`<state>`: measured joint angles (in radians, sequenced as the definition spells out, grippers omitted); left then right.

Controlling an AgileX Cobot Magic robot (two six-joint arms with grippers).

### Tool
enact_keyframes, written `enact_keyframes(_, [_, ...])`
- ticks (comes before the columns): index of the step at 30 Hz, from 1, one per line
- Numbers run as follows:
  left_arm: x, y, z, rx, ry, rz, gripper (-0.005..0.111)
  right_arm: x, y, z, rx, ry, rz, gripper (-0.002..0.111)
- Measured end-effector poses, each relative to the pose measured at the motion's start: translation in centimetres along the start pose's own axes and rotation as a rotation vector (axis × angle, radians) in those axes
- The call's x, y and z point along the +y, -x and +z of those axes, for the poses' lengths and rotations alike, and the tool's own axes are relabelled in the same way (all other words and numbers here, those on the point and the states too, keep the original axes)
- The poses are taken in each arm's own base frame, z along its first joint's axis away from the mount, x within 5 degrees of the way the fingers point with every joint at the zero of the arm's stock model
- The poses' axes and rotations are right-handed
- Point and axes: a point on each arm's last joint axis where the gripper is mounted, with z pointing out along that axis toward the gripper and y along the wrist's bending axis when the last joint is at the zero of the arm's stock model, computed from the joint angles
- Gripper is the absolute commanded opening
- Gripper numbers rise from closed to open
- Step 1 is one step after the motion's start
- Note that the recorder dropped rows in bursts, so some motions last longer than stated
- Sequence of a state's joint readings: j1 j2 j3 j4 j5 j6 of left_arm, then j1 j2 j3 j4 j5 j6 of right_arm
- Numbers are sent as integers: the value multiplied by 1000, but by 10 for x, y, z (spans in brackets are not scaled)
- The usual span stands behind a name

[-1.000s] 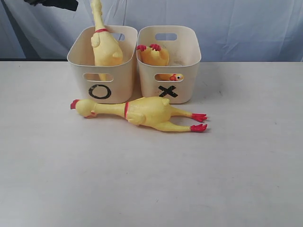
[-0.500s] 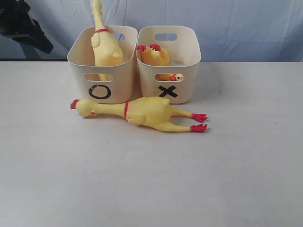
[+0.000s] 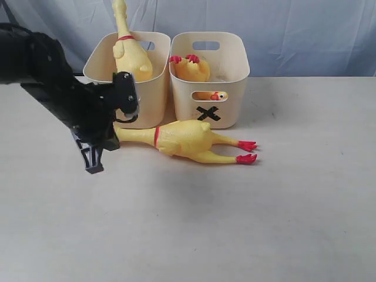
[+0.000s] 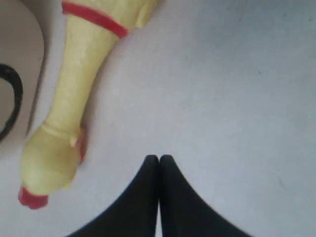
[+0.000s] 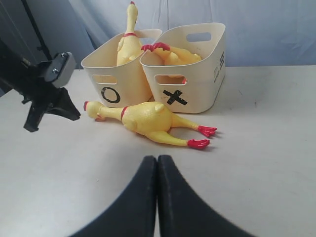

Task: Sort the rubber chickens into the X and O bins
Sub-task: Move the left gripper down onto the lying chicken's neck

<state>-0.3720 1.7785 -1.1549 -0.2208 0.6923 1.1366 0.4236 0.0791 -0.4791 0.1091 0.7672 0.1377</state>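
Note:
One long yellow rubber chicken [image 3: 182, 140] lies on the table in front of both bins, red feet to the right. Its head [image 4: 49, 168] is hidden behind my left arm in the exterior view. A second chicken [image 3: 130, 56] stands neck-up in the O bin [image 3: 154, 88]. A shorter one [image 3: 192, 69] lies in the X bin [image 3: 232, 88]. My left gripper [image 3: 93, 167] is shut and empty, its tips [image 4: 158, 159] low over the table just beside the lying chicken's head. My right gripper [image 5: 157, 159] is shut and empty, well in front of that chicken [image 5: 145, 120].
The left arm [image 3: 53, 82] reaches in from the upper left and covers the O mark in the exterior view. A blue-grey cloth backdrop [image 3: 294, 35] hangs behind the bins. Bare white table [image 3: 235, 223] stretches in front and to the right.
My left arm has swung in from the upper left corner and come down in front of the O bin, now covering the lying chicken's head. The chickens and bins have not moved.

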Motion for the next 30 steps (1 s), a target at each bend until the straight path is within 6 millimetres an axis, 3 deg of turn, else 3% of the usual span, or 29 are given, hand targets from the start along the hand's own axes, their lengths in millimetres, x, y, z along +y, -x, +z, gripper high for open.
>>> enact_keyframes(3, [-12, 12, 15, -27, 129, 128, 0, 0, 0, 0, 0, 0, 0, 0])
enact_keyframes(7, [-13, 16, 19, -52, 239, 227, 2, 0, 0, 0, 0, 0, 0, 0])
enact_keyframes(19, [-7, 15, 48, -58, 305, 301, 47, 0, 0, 0, 0, 0, 0, 0])
enact_keyframes(30, [-2, 17, 69, -98, 377, 339, 50, 0, 0, 0, 0, 0, 0, 0])
